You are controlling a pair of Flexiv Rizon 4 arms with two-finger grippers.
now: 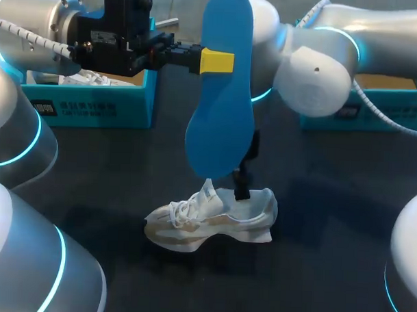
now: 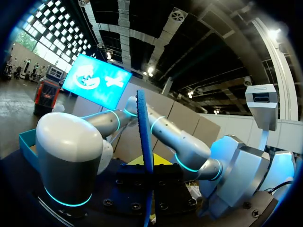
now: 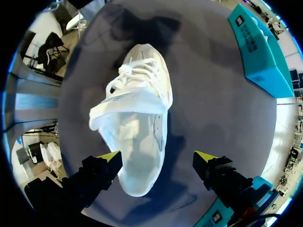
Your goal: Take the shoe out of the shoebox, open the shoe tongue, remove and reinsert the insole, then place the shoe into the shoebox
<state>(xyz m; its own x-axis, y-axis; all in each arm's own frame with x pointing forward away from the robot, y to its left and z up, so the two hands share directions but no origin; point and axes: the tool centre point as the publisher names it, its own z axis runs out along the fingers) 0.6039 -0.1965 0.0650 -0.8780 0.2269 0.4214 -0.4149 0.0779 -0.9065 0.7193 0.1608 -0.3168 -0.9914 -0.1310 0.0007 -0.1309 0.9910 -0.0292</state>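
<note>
Clamps left pincer [image 1: 212, 61] on blue insole [image 1: 221, 102] near its upper end; hangs it upright, wider end down, above white shoe [image 1: 209, 221]. Holds right pincer [image 3: 158, 163] open astride heel of shoe standing on bench [image 1: 328, 256], tongue lifted. Judges insole light, thin, floppy: pinch flat faces, feed wider end first. Judges shoe soft, light: take by heel collar
</note>
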